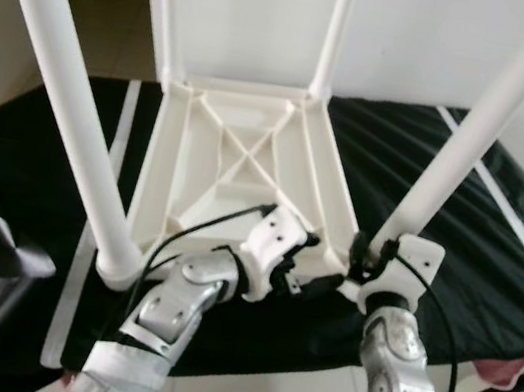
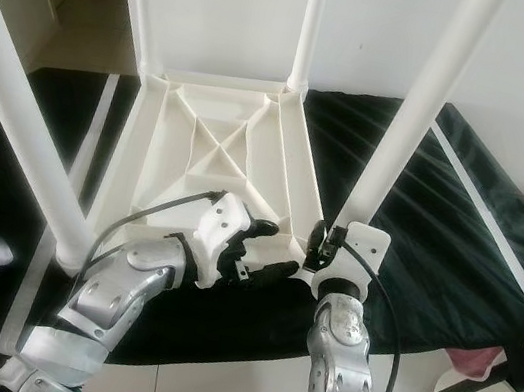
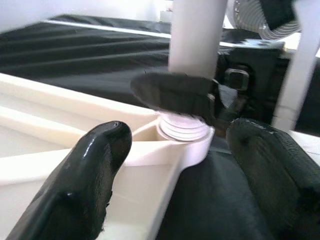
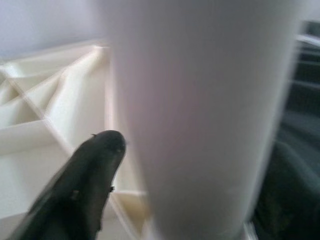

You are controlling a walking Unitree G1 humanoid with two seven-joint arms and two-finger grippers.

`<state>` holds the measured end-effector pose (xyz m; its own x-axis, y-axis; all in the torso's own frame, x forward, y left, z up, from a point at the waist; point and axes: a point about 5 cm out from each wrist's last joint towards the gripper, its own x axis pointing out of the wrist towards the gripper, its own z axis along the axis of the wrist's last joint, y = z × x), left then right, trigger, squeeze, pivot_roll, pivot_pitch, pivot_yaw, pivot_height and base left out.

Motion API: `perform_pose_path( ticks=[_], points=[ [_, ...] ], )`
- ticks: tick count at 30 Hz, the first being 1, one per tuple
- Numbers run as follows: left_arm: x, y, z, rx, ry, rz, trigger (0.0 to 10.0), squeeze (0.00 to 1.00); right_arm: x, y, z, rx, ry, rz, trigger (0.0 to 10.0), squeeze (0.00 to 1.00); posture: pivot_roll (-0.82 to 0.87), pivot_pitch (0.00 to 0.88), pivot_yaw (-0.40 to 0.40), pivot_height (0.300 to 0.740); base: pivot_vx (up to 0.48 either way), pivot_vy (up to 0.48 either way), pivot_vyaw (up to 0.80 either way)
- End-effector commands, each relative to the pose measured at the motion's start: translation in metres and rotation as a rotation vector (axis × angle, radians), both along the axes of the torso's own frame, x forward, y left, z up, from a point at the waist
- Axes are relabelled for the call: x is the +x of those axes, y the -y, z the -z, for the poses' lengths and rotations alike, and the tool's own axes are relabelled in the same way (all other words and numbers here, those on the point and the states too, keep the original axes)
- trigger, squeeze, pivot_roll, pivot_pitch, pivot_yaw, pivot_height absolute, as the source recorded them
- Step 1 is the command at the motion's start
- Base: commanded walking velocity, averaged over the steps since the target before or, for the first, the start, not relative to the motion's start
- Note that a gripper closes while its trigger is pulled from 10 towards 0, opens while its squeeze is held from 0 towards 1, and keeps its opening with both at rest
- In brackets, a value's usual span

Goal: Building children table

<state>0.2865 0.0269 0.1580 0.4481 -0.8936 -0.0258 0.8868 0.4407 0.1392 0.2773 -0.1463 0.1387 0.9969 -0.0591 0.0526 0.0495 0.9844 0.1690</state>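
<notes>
White ribbed tabletop (image 1: 238, 161), right gripper (image 2: 318, 250) jaws open around round leg (image 2: 414, 111), left gripper (image 2: 268, 248) jaws spread.

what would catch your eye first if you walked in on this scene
First the white table, lying upside down on a black sheet, ribbed underside up and four white legs rising toward the camera. Next the right gripper, open around the base of the near right leg where it meets its corner socket. The left gripper hovers open beside it, fingers either side of the same corner.
</notes>
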Motion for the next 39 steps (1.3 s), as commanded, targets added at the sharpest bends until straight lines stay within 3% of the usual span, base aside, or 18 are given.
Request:
perform_pose_path(
  ticks=[1, 8, 9, 11, 12, 17, 25, 26, 28, 29, 30, 35, 36, 39],
  points=[
    [0.003, -0.003, -0.001, -0.016, 0.025, -0.114, 10.0, 0.00, -0.002, -0.005, 0.000, 0.029, 0.007, -0.040, 10.0, 1.00, -0.06, 0.000, 0.009, 0.740, 0.000, 0.000, 0.00],
    [-0.004, -0.006, -0.003, -0.035, 0.048, -0.080, 10.0, 0.00, -0.009, 0.003, 0.000, 0.010, 0.038, -0.146, 10.0, 1.00, -0.06, 0.000, 0.007, 0.740, 0.000, 0.000, 0.00],
    [-0.012, -0.011, -0.001, -0.046, 0.010, -0.023, 10.0, 0.00, -0.015, 0.020, 0.001, -0.053, 0.040, -0.232, 10.0, 1.00, -0.06, 0.000, 0.004, 0.740, 0.000, 0.000, 0.00],
    [-0.012, -0.011, -0.001, -0.046, 0.010, -0.023, 10.0, 0.00, -0.015, 0.020, 0.001, -0.053, 0.040, -0.232, 10.0, 1.00, -0.06, 0.000, 0.004, 0.740, 0.000, 0.000, 0.00],
    [-0.016, -0.014, -0.001, -0.044, -0.009, 0.010, 10.0, 0.00, -0.016, 0.030, 0.002, -0.103, 0.034, -0.279, 10.0, 0.00, -0.05, 0.000, 0.003, 0.740, 0.000, 0.000, 0.00],
    [-0.022, -0.019, 0.000, -0.032, -0.033, 0.061, 10.0, 0.00, -0.015, 0.050, 0.002, -0.197, 0.017, -0.361, 10.0, 0.00, -0.05, 0.000, 0.003, 0.740, 0.000, 0.000, 0.00],
    [-0.024, -0.019, 0.000, -0.040, -0.047, 0.076, 10.0, 0.00, -0.013, 0.053, 0.001, -0.218, 0.017, -0.382, 10.0, 0.00, -0.05, 0.000, 0.002, 0.740, 0.000, 0.000, 0.00],
    [-0.023, -0.016, 0.000, -0.033, -0.045, 0.079, 10.0, 0.00, -0.002, 0.054, 0.000, -0.251, 0.010, -0.439, 10.0, 0.00, -0.05, 0.000, 0.006, 0.740, 0.000, 0.000, 0.00],
    [-0.023, -0.016, 0.000, -0.033, -0.045, 0.079, 10.0, 0.00, -0.002, 0.054, 0.000, -0.251, 0.010, -0.439, 10.0, 0.00, -0.05, 0.000, 0.006, 0.740, 0.000, 0.000, 0.00],
    [-0.022, -0.013, -0.001, -0.024, -0.036, 0.080, 10.0, 0.00, 0.010, 0.055, 0.000, -0.285, 0.001, -0.483, 8.9, 0.00, -0.04, 0.000, 0.005, 0.740, 0.000, 0.000, 0.00],
    [-0.021, -0.010, -0.002, -0.025, -0.033, 0.076, 10.0, 0.00, 0.020, 0.055, 0.000, -0.317, -0.011, -0.520, 5.9, 0.00, -0.03, 0.000, 0.002, 0.740, 0.000, 0.000, 0.00],
    [-0.020, -0.009, -0.003, -0.028, -0.032, 0.072, 10.0, 0.00, 0.026, 0.055, 0.000, -0.337, -0.018, -0.540, 5.9, 0.00, -0.03, 0.000, 0.002, 0.740, 0.000, 0.000, 0.00],
    [-0.023, -0.007, -0.005, -0.039, -0.040, 0.079, 10.0, 0.00, 0.029, 0.054, 0.004, -0.342, -0.039, -0.571, 0.0, 0.00, -0.02, 0.000, -0.012, 0.740, 0.000, 0.000, 0.00],
    [-0.027, -0.010, -0.002, -0.019, -0.058, 0.062, 10.0, 0.00, 0.025, 0.058, 0.013, -0.354, -0.074, -0.624, 0.0, 0.00, -0.01, 0.000, -0.025, 0.740, 0.000, 0.000, 0.00]
  ],
)
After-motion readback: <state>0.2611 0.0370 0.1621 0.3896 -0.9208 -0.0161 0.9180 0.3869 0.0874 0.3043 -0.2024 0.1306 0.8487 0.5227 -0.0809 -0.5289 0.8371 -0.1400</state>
